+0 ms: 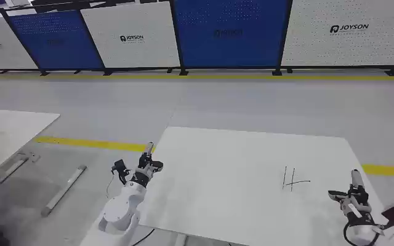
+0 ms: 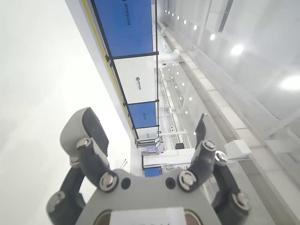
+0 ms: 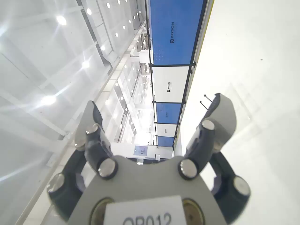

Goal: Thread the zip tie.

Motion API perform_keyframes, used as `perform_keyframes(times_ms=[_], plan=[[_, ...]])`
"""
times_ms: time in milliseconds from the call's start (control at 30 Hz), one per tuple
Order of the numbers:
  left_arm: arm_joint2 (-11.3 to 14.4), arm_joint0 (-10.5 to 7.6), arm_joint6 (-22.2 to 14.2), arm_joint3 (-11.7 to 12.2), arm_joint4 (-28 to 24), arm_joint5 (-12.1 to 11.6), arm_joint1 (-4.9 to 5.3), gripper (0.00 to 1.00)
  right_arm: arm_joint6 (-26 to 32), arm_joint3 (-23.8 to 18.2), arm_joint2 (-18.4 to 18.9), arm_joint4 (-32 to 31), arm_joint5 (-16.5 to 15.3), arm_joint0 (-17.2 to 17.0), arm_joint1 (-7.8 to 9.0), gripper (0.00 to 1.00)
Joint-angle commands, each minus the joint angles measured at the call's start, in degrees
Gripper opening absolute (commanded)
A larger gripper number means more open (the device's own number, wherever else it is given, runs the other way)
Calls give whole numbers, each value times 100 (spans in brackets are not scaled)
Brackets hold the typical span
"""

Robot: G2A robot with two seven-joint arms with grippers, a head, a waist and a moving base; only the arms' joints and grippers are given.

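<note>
Thin black zip ties [image 1: 292, 179] lie on the white table [image 1: 246, 184] toward its right side, two running away from me and one crossing them. Their ends show in the left wrist view as zip ties [image 2: 124, 162] and in the right wrist view as zip ties [image 3: 206, 100]. My left gripper [image 1: 148, 161] hovers above the table's left edge, far from the ties; it is open and holds nothing, seen as left gripper [image 2: 152, 127]. My right gripper [image 1: 352, 187] hovers above the table near its right edge, a short way right of the ties, also open and holding nothing, seen as right gripper [image 3: 155, 108].
Another white table [image 1: 18, 132] stands at the far left, with a grey bar [image 1: 63, 190] lying on the floor beside it. A yellow floor line [image 1: 92, 144] runs behind the table. Blue and white partition panels [image 1: 228, 34] close off the back.
</note>
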Motion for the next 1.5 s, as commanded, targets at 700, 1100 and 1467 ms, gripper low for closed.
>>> perform_keyframes(times_ms=[700,1100,1467], plan=[[0,0,0,0,0,0,0,100,1870,-39,551,-751,542,243,170,100],[0,0,0,0,0,0,0,100,1870,-39,551,-751,542,243,170,100],[0,0,0,0,0,0,0,100,4129,433,710,-1269,948,1038,375,100]])
